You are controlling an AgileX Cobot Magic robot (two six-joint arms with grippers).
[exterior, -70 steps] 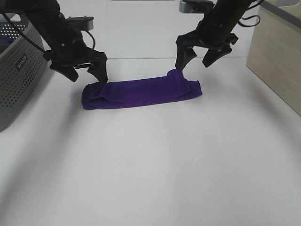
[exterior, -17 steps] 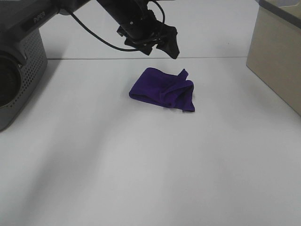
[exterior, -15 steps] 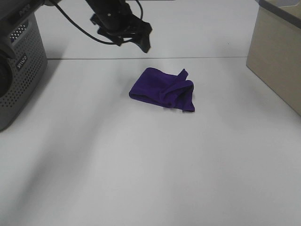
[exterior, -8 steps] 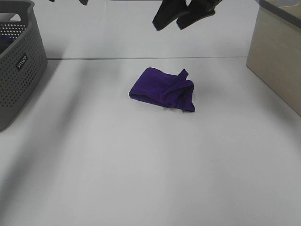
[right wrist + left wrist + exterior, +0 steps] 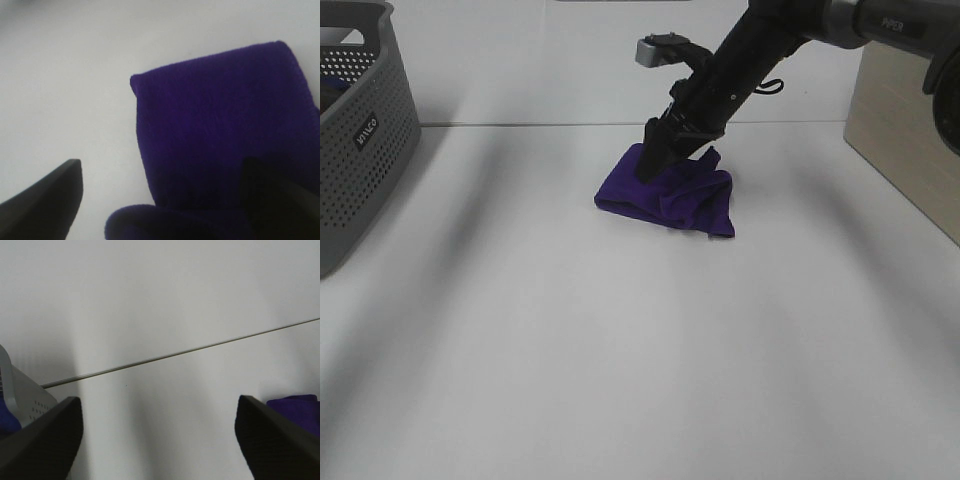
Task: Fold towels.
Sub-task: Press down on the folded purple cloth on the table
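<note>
The deep purple towel lies folded into a small bundle in the middle of the white table, with a loose corner sticking up at its far right. My right gripper reaches down from the upper right to the towel's far left end. In the right wrist view it is open, with one finger over bare table and the other over the towel. My left gripper is open and empty, high above the table and out of the exterior view. The towel's edge shows beside its finger.
A grey perforated basket stands at the left edge, with something purple inside. A light wooden box stands at the right edge. A seam line crosses the table behind the towel.
The towel went from a long strip to a shorter folded bundle. The left arm left the exterior view. In the last half second my right arm came down onto the towel's far left end.
</note>
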